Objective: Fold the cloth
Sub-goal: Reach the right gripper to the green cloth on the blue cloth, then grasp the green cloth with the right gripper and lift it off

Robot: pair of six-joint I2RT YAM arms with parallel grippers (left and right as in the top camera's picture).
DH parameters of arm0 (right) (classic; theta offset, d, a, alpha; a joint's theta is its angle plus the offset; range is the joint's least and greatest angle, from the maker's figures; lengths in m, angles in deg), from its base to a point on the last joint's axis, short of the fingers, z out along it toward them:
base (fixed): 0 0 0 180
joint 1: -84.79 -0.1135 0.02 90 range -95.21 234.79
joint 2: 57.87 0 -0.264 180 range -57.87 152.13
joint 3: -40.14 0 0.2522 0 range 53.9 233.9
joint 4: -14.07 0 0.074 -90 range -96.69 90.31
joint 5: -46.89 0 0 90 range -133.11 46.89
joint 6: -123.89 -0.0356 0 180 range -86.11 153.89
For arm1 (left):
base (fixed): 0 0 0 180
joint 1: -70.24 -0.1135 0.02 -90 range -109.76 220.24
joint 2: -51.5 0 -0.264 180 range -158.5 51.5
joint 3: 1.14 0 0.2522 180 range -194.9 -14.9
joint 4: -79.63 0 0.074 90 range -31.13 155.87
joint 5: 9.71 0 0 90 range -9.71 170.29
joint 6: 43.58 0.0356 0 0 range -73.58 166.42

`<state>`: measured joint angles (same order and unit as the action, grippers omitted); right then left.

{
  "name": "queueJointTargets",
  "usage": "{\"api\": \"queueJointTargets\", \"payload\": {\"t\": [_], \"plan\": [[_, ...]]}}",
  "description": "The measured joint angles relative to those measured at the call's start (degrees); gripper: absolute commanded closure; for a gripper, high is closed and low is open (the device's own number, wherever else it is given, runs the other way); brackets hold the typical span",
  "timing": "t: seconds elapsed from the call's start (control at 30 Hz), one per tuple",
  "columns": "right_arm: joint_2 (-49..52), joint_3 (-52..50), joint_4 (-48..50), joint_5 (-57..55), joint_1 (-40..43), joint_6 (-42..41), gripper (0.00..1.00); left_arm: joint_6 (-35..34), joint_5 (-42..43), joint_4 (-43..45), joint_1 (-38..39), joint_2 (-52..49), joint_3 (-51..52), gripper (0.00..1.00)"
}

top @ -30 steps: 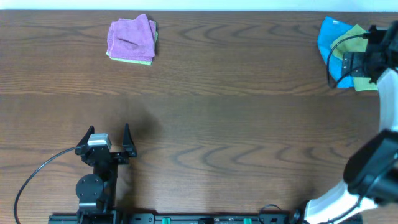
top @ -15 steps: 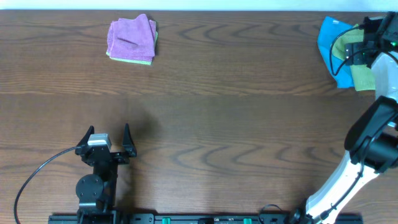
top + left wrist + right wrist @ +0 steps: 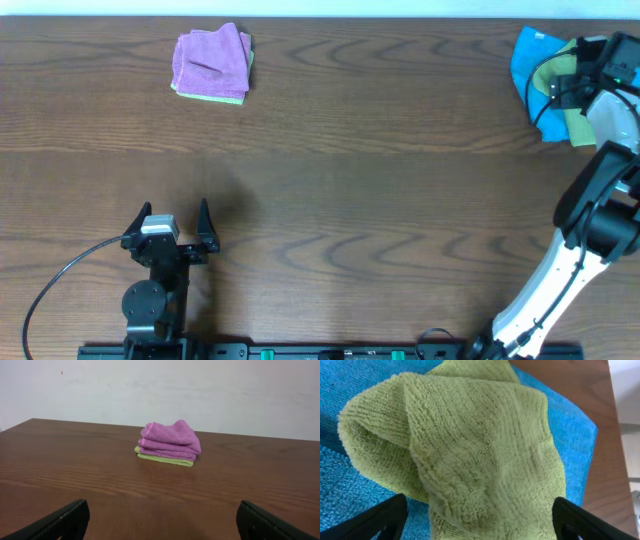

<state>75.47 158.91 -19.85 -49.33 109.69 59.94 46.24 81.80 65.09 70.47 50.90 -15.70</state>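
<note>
The cloth (image 3: 485, 455) is a lime-green, looped-pile towel lying in a loose heap, not flat. In the right wrist view one thick fold rolls over at 10 o'clock and a broad ribbed flap runs down through the middle toward 6 o'clock. It rests on top of a bright blue cloth (image 3: 350, 495), which shows around it on the left and along the upper right. From overhead the pair sits at the far right of the table (image 3: 350, 150), at about 2 o'clock from the table's centre. There only strips of green show beside the arm (the wrist covers much of it).

The right claw (image 3: 480, 522) hovers right over the green heap with its two dark fingers (image 3: 375, 520) spread wide. One is at 8 o'clock and one at 4 o'clock in its own view, and the towel fills the space between them unpinched.

Well apart, at about 10 o'clock on the table, lies a pink-purple folded cloth (image 3: 210, 62), stacked on a thin green layer (image 3: 165, 459). The left claw (image 3: 175, 210) sits near the front edge at about 8 o'clock, open and empty, facing that stack.
</note>
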Motion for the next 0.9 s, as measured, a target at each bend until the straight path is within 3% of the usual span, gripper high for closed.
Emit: {"api": "queueJointTargets", "payload": {"t": [0.07, 0.3, 0.4, 0.5, 0.57, 0.63, 0.9], "plan": [[0.1, 0.0, 0.7, 0.0, 0.0, 0.0, 0.11, 0.0, 0.0, 0.0, 0.0, 0.0, 0.0, 0.05], [0.1, 0.0, 3.8, -0.1, 0.2, 0.0, 0.28, 0.0, 0.0, 0.0, 0.0, 0.0, 0.0, 0.05], [0.3, 0.0, 3.6, -0.1, 0.4, -0.1, 0.25, 0.0, 0.0, 0.0, 0.0, 0.0, 0.0, 0.05], [0.4, 0.0, 2.6, -0.3, 0.5, 0.0, 0.47, 0.0, 0.0, 0.0, 0.0, 0.0, 0.0, 0.05], [0.5, 0.0, 2.7, -0.3, 0.5, 0.0, 0.81, 0.0, 0.0, 0.0, 0.0, 0.0, 0.0, 0.05], [0.7, 0.0, 3.0, -0.2, 0.5, 0.2, 0.96, 0.0, 0.0, 0.0, 0.0, 0.0, 0.0, 0.05], [1.0, 0.0, 3.2, -0.3, 0.5, -0.1, 0.99, 0.0, 0.0, 0.0, 0.0, 0.0, 0.0, 0.05]]}}
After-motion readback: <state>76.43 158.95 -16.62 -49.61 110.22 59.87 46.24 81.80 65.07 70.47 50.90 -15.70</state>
